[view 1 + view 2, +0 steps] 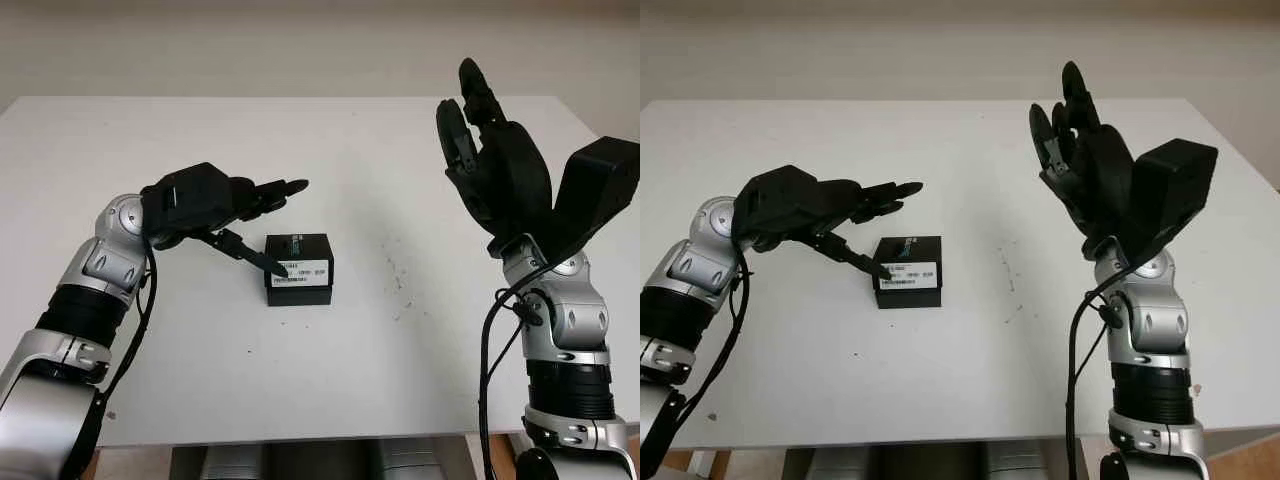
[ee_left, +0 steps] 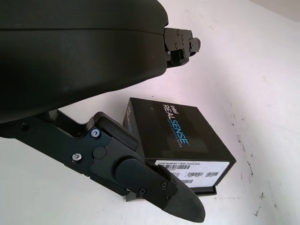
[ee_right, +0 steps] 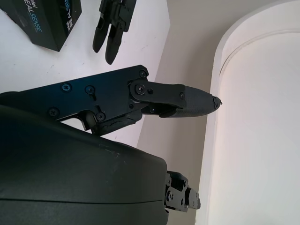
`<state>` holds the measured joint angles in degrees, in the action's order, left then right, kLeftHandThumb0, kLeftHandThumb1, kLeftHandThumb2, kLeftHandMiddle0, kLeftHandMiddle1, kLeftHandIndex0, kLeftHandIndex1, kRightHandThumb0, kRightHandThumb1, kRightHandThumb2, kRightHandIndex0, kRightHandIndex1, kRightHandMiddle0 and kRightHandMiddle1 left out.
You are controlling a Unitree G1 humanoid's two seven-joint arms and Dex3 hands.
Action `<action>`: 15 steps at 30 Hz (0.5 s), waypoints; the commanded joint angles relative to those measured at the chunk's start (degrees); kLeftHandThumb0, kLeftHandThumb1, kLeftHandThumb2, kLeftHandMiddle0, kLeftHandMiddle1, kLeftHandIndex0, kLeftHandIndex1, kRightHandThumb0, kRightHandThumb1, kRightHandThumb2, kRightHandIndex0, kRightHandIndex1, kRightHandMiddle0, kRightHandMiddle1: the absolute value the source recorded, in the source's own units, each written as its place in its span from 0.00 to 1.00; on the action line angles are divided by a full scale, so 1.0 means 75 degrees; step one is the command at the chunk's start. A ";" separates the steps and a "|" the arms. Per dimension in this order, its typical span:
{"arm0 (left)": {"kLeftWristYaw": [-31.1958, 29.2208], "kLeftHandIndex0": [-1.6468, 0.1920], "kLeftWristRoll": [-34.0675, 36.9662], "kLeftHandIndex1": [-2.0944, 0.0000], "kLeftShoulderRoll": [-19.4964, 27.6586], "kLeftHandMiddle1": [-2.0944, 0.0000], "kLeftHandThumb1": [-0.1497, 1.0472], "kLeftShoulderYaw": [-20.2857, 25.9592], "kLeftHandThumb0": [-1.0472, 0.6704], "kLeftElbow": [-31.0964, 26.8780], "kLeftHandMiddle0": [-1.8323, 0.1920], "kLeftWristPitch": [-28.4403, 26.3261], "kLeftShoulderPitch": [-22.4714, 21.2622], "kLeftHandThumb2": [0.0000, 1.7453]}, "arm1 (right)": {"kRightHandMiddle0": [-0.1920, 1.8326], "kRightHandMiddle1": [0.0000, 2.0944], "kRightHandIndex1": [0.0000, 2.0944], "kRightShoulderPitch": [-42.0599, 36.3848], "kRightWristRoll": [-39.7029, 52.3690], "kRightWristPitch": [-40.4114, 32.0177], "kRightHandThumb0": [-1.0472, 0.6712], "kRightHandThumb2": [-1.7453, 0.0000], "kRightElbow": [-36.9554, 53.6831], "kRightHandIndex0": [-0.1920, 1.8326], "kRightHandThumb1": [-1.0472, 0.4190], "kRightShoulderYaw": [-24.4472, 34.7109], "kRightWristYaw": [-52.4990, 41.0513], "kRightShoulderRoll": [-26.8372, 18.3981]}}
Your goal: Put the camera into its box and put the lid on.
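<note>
While the black box (image 1: 298,268) sits closed on the white table (image 1: 300,380), its lid on and a white barcode label facing the robot, the left hand (image 1: 225,205) hangs just beside it on the robot's left. That hand holds nothing and is open: its two upper fingers (image 1: 282,190) reach out level above the table just beyond the box's far left corner, and its lower thumb (image 1: 250,252) slants down toward the box's near left edge. In the head views the thumb tip overlaps that edge at the label; whether it actually touches cannot be told. In the left wrist view the box (image 2: 180,140) lies between the thumb (image 2: 140,178) and the upper fingers (image 2: 180,42), with white lettering across its lid and the label strip along the side nearest the thumb tip.

The right hand (image 1: 490,160) is raised well above the table, far to the robot's right of the box, palm turned toward the middle of the table and fingers pointing up. It is open and holds nothing. In the right wrist view one finger (image 3: 178,101) of this hand stretches out over the table edge, and beyond it show a corner of the box (image 3: 44,21) and the left hand's fingers (image 3: 110,28) just beside that corner.
</note>
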<state>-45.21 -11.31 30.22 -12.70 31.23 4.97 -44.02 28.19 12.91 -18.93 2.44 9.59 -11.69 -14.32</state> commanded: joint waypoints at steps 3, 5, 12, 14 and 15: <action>0.0090 0.90 -0.0097 0.95 -0.0016 0.94 0.80 -0.0080 0.18 0.0088 0.87 0.0304 0.0051 0.03 | 0.03 0.03 0.03 0.0039 0.0037 -0.0015 0.27 0.74 0.0138 0.02 0.00 0.0045 0.0031 -0.0035; 0.0073 0.90 -0.0095 0.95 -0.0019 0.94 0.81 -0.0078 0.17 0.0168 0.88 0.0395 0.0037 0.03 | 0.03 0.03 0.03 0.0038 0.0028 0.0031 0.27 0.73 0.0119 0.02 0.00 0.0033 0.0004 -0.0050; -0.0023 0.92 -0.0119 0.96 0.0020 0.95 0.81 -0.0106 0.17 0.0250 0.91 0.0489 -0.0008 0.03 | 0.03 0.03 0.03 0.0042 0.0001 0.0027 0.27 0.73 0.0109 0.02 0.00 0.0030 0.0009 -0.0067; -0.0003 0.93 -0.0154 0.96 0.0028 0.95 0.81 -0.0117 0.16 0.0244 0.91 0.0514 -0.0004 0.03 | 0.03 0.03 0.03 0.0040 0.0000 0.0062 0.27 0.73 0.0099 0.02 0.00 0.0029 -0.0006 -0.0066; -0.0003 0.93 -0.0181 0.96 0.0033 0.95 0.81 -0.0130 0.16 0.0231 0.91 0.0491 -0.0006 0.03 | 0.03 0.03 0.03 0.0039 0.0003 0.0089 0.27 0.73 0.0091 0.02 0.00 0.0031 -0.0014 -0.0061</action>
<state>-45.18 -12.35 30.21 -13.30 33.13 8.32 -44.00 28.19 12.88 -18.90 2.44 9.61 -11.67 -14.32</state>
